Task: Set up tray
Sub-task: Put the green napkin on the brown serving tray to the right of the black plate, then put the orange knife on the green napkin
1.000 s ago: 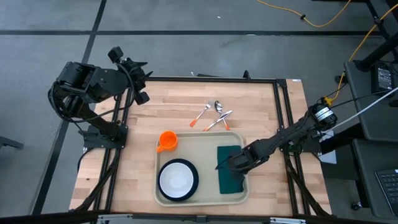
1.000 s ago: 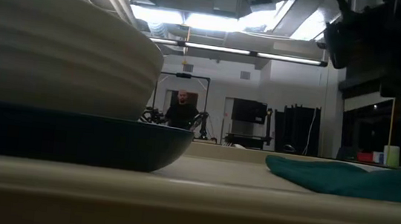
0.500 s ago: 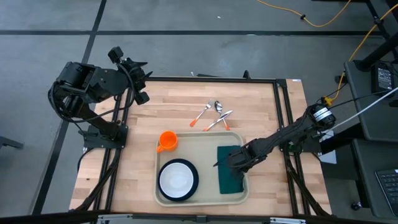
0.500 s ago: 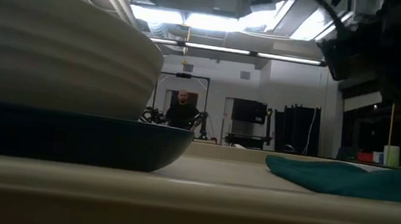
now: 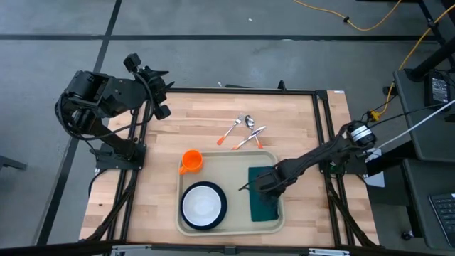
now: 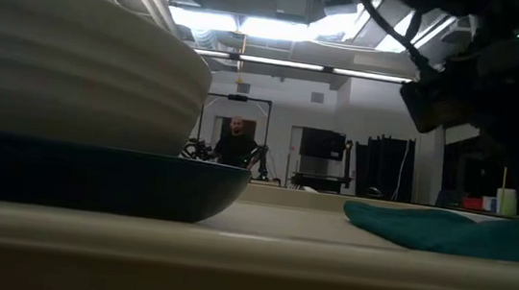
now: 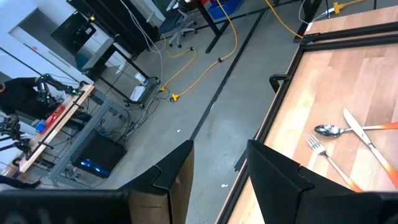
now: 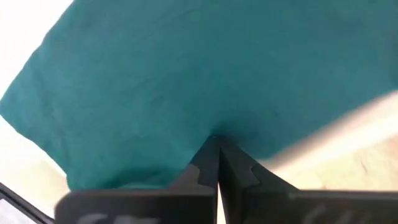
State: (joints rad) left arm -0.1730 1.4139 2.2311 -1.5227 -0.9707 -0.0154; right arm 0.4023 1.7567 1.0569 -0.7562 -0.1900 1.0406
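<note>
The beige tray [image 5: 234, 171] lies on the wooden table near its near edge. A dark green napkin [image 5: 264, 205] lies flat in the tray's right half, and a white bowl on a dark plate [image 5: 202, 205] sits in its left half. An orange cup [image 5: 191, 161] stands at the tray's far left corner. My right gripper [image 5: 250, 188] is shut over the napkin's right edge; the right wrist view shows its shut fingertips [image 8: 216, 140] against the napkin [image 8: 186, 74]. My left gripper [image 7: 221, 162] is open, parked off the table's far left corner. My right gripper points down and toward the table's left at the green napkin, near its right edge. I cannot tell whether the shut fingertips touch the cloth. The napkin lies flat on the tray.
A fork, a spoon and a knife [image 5: 245, 131] with orange handles lie on the bare wood just beyond the tray's far rim. In the low view the bowl [image 6: 75, 58] fills the left and the napkin [image 6: 444, 230] shows at right. A person stands far off in the room.
My right arm has swung a little toward the table's left above the napkin, its fingers staying shut. In the low view its dark body has come farther into the picture and lower. The napkin, tray and dishes have not moved.
</note>
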